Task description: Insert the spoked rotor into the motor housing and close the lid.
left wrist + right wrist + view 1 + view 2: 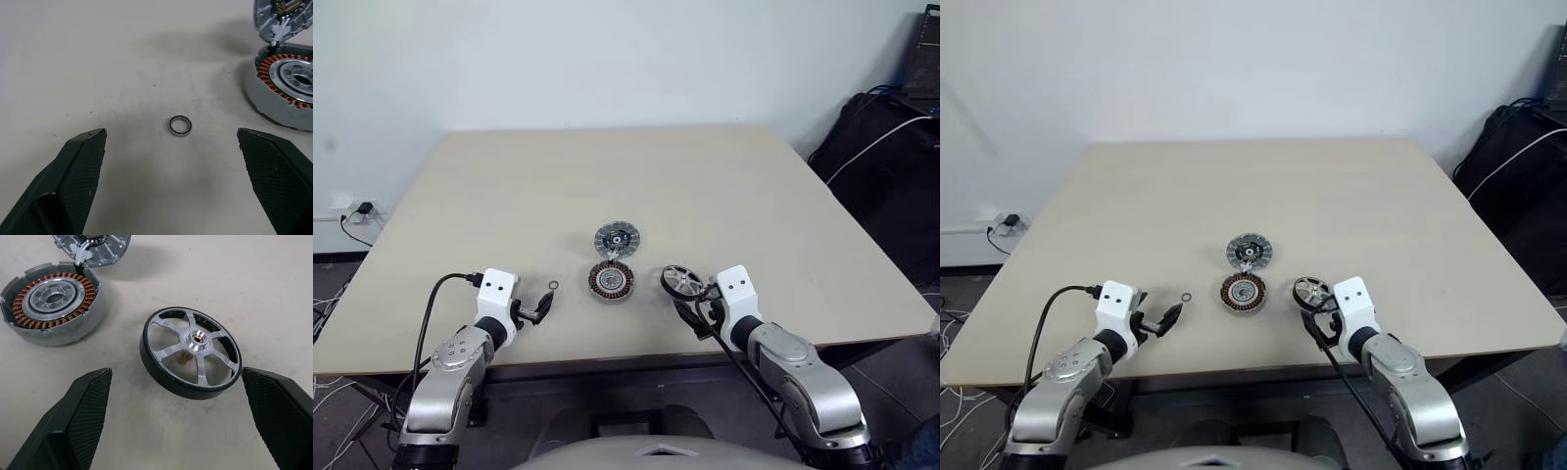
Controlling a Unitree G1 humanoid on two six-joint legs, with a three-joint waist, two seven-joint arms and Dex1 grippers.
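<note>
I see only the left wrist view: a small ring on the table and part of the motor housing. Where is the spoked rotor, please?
Observer: The spoked rotor lies tilted on the table, just beyond the open right gripper, untouched.
Operator: Is the housing between the two arms?
Observer: Yes. The motor housing sits midway between them, windings facing up.
Operator: And the lid?
Observer: The lid lies just behind the housing, ribbed face up, touching its far rim.
</note>
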